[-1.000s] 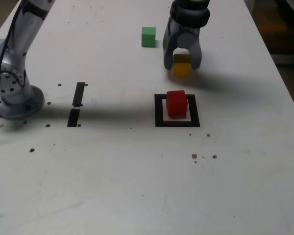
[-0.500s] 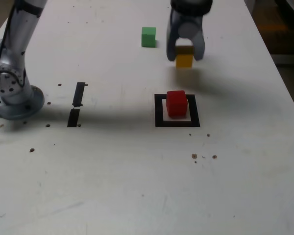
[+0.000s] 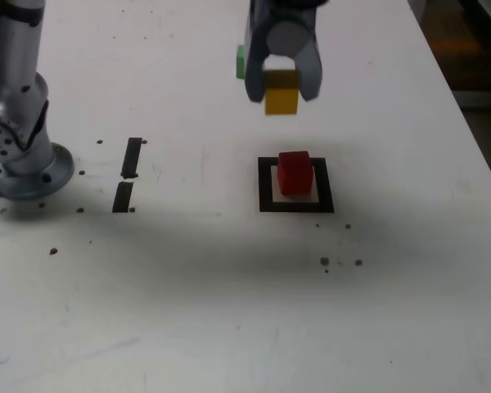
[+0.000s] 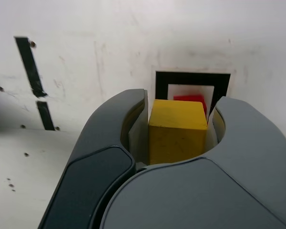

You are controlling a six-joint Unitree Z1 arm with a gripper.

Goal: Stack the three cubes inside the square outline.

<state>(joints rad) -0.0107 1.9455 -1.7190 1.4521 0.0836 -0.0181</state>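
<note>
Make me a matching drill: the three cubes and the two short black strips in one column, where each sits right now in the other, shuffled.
Things:
1. red cube
2. yellow cube
3. green cube
4. two short black strips

Places:
A. held in the hand, off the table
B. near the arm's base
C. inside the square outline
D. partly hidden behind the hand

Pairs: 1-C, 2-A, 3-D, 4-B
</note>
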